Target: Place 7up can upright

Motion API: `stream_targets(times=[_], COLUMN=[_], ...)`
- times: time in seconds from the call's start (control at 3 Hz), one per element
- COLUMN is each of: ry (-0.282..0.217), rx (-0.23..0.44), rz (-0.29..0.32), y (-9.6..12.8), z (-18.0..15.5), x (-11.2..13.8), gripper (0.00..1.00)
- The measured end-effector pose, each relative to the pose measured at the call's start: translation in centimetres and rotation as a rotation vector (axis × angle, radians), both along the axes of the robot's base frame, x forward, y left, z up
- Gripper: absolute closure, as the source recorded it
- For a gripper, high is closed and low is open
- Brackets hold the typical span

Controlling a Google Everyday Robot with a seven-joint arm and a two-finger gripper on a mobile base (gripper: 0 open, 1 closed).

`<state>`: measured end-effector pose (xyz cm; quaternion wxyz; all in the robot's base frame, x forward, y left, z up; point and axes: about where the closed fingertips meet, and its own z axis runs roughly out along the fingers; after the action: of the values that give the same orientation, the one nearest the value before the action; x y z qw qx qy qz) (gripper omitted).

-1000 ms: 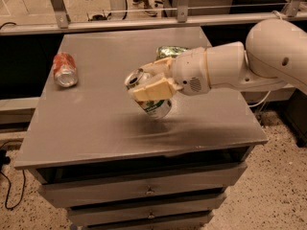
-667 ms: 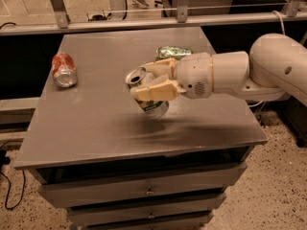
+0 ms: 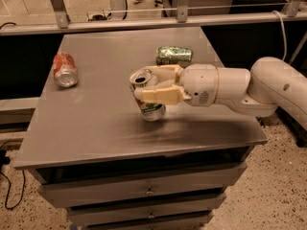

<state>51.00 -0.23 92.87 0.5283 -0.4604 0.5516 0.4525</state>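
Note:
The 7up can [image 3: 149, 110] is mostly white with a green band and an open silver top. It stands nearly upright, tilted a little, at the middle of the grey table [image 3: 86, 128], its base at or just above the surface. My gripper [image 3: 144, 86] reaches in from the right and is shut on the can, one cream finger [image 3: 158, 95] across its front and the other behind its top.
An all-green can [image 3: 173, 55] lies on its side behind my gripper toward the table's back. A red-orange can [image 3: 64, 69] lies at the table's left. Drawers sit below the table's front edge. A metal rail runs behind the table.
My arm has turned while holding the can. The can has come more upright and lower toward the table.

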Motion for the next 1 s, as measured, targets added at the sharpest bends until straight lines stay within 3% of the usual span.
stream_targets(times=[0.67,1.0], ry=[0.010,0.013], rx=[0.121,0.158], rz=[0.024,0.034], y=[-0.53,-0.71], z=[-0.63,-0.92], x=[-0.11,-0.14], gripper=[1.00,0.83])
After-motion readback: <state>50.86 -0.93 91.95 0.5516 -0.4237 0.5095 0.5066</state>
